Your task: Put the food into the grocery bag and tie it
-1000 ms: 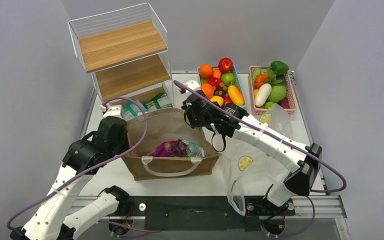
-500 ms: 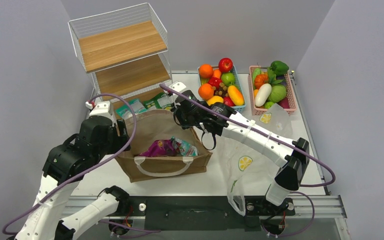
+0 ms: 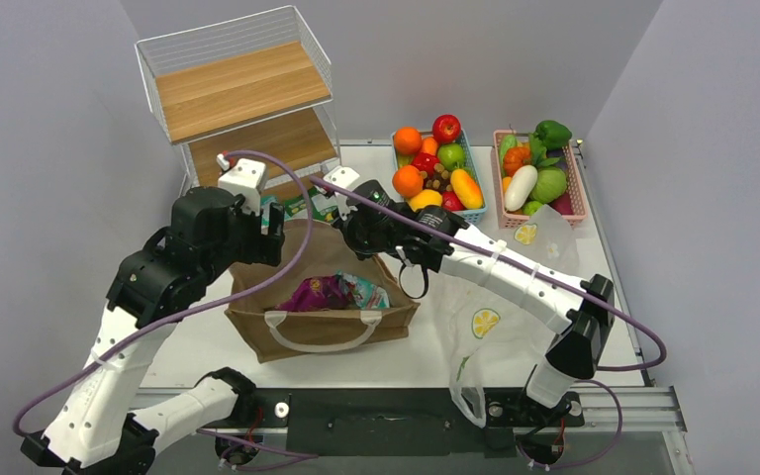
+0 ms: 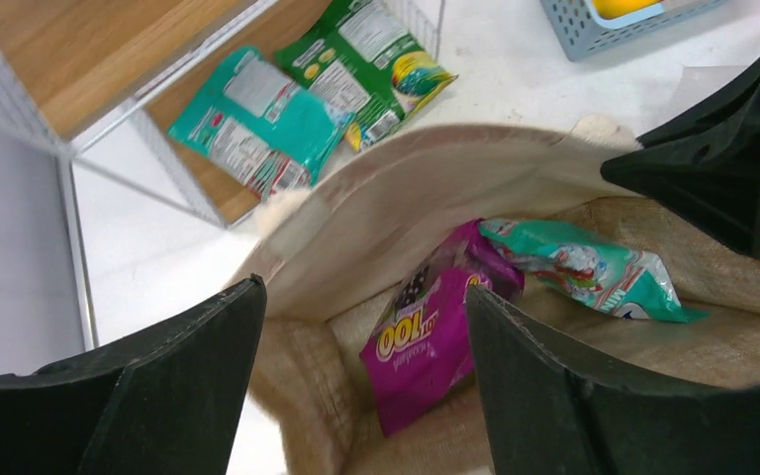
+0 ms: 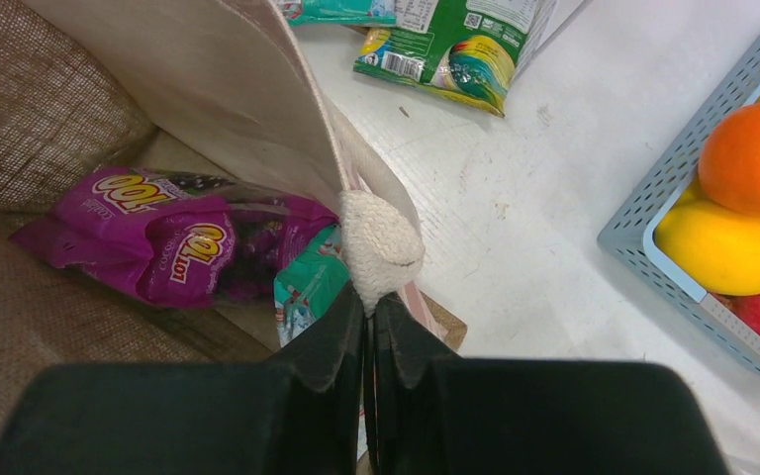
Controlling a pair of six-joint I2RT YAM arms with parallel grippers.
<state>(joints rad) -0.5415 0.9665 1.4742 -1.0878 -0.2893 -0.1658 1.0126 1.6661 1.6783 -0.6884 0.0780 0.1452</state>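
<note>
Tan burlap tote bag (image 3: 327,332) stands mid-table, mouth up. Inside on the bottom: a purple snack packet (image 4: 426,346), with a teal snack packet (image 4: 574,267) just to its right.

Right gripper (image 5: 368,307) is pinched narrow on the tote's far rim, at the white rope handle (image 5: 381,242).

Left gripper (image 4: 361,297) hangs over the tote's far left corner, jaws wide, nothing between them.

A green packet (image 4: 376,59) and a teal packet (image 4: 257,119) lie at the foot of the wire rack (image 3: 237,94), far left.

The lemon-print plastic bag (image 3: 485,336) lies slack on the near right, under the right arm.

A blue basket (image 3: 470,158) and a pink basket (image 3: 579,183) of produce sit far right.
</note>
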